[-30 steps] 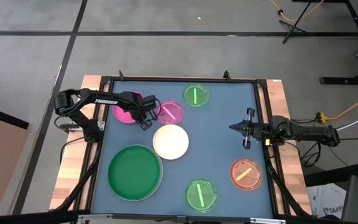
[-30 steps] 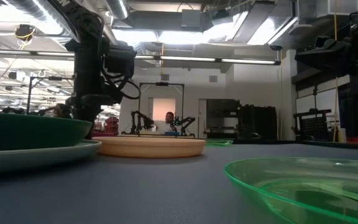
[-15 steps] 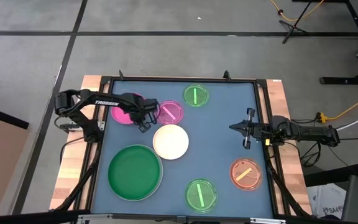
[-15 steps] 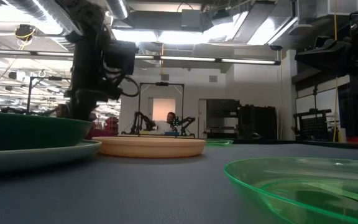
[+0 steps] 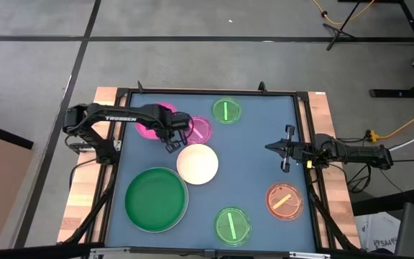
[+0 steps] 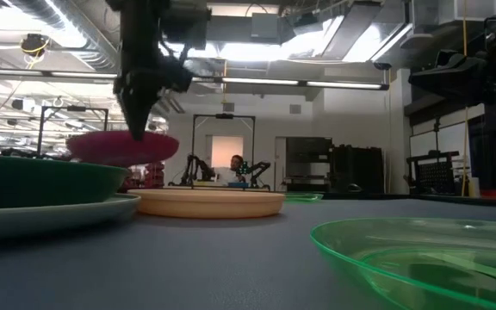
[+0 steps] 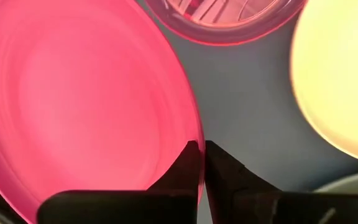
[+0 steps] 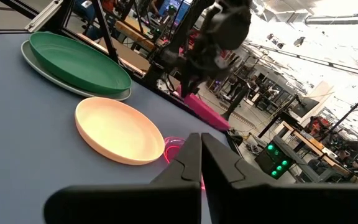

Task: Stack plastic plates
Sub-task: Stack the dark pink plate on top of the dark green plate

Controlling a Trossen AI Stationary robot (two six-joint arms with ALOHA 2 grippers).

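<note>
My left gripper (image 5: pixel 174 138) is shut on the magenta plate (image 5: pixel 152 119), which hovers above the table's far left part (image 6: pixel 123 146). The small pink translucent plate (image 5: pixel 200 128) lies just to its right. The cream plate (image 5: pixel 197 164) sits mid-table. The large dark green plate (image 5: pixel 156 199) lies in a pale plate at near left. Small green plates lie far (image 5: pixel 226 110) and near (image 5: pixel 232 224), and an orange one (image 5: pixel 284 201) at near right. My right gripper (image 5: pixel 279 147) waits shut by the right edge. My left gripper pinches the magenta plate's rim (image 7: pixel 197 152) between its two fingers (image 7: pixel 224 169), on the side toward the cream plate. The fingers come from above, pointing down and slanting. The plate is lifted clear of the table, roughly level (image 6: pixel 123 146).
The cream plate (image 7: pixel 340 81) and small pink plate (image 7: pixel 229 18) lie close beside the held plate. A raised black frame (image 5: pixel 304 129) borders the blue table mat. Bare mat shows between the cream plate and my right gripper (image 8: pixel 197 155). People and other rigs stand in the room behind.
My left gripper has risen and shifted slightly toward the table's right and the cream plate. The magenta plate, which lay on the table, has come up with it and now hangs clear above the mat. The right arm has kept still.
</note>
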